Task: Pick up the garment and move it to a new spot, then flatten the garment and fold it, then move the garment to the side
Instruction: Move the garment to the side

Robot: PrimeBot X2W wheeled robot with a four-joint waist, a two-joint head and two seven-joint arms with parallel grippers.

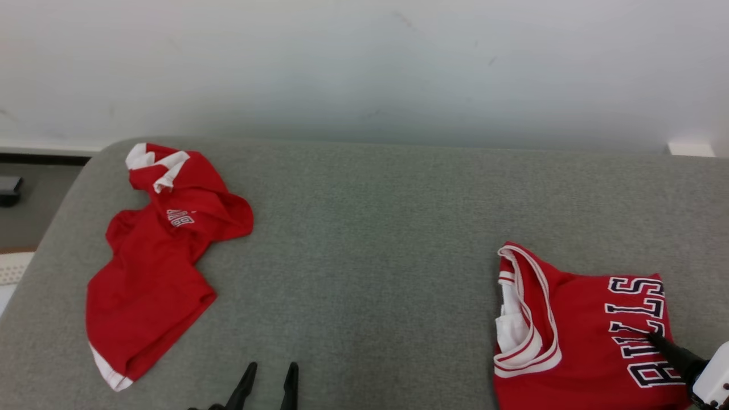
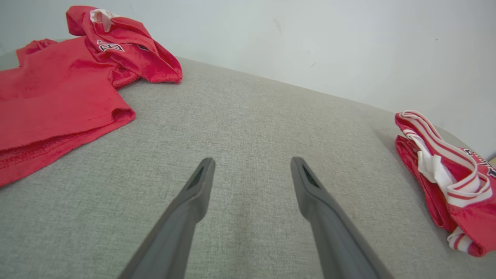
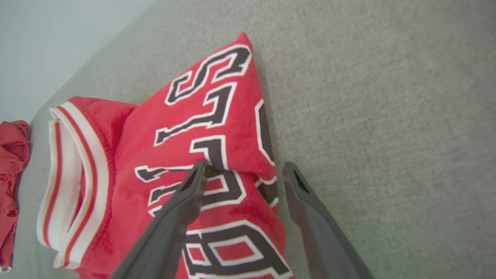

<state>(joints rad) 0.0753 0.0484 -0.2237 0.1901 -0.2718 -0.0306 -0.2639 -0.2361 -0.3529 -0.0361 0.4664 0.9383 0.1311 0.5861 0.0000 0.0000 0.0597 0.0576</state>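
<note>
Folded Bulls jersey [image 1: 581, 330] lies on the robot's right side of the grey bench [image 1: 364, 228], well apart from the crumpled red shirt [image 1: 154, 273] at left. Right claw [image 3: 246, 166] is spread, 1 finger over the lettering, 1 past the jersey's edge. Left claw [image 2: 252, 161] is spread over bare bench, holding nothing. Risk: closing here prob. nips only the top layer, so a lift or drag undoes the fold. Neck opening faces bench centre; long axis runs near-to-far, lettering along it.

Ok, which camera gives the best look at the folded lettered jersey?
The right wrist view: the jersey sits close, lettering and striped collar plain. The head view crops it at the bottom edge; the left wrist view catches its collar end from the side.
</note>
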